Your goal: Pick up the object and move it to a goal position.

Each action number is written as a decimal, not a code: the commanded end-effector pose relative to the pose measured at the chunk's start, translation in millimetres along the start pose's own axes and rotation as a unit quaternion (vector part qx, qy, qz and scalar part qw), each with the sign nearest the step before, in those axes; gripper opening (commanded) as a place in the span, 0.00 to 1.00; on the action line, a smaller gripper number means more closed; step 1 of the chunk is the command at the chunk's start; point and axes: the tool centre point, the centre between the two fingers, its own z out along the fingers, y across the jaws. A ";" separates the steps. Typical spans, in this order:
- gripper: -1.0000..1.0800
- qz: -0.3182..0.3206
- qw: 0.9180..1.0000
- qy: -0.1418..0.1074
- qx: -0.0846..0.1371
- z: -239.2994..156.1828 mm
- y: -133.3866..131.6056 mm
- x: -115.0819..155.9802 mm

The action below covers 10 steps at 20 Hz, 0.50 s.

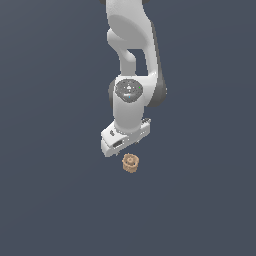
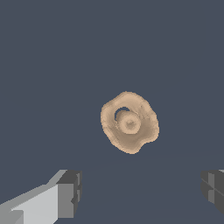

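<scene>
The object [image 1: 130,163] is a small tan ribbed piece with a round recessed top, lying on the dark grey floor. In the exterior view the white gripper [image 1: 120,144] hangs just behind and above it, apart from it. In the wrist view the object [image 2: 129,122] sits near the middle, seen from above, with its central hollow showing. The gripper [image 2: 142,192] is open and empty. Its two dark fingertips [image 2: 71,192] stand wide apart at the picture's edge, and the object lies beyond them, not between them.
The white arm [image 1: 131,55] rises behind the gripper toward the top of the exterior view. The plain dark grey floor [image 1: 50,200] spreads all around. No goal marker shows.
</scene>
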 end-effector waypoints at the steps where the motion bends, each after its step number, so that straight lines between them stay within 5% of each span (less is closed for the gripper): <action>1: 0.96 -0.037 0.999 0.001 0.000 4.5 0.3 4.2; 10: 0.96 -0.166 0.986 0.006 0.001 20.4 1.0 18.6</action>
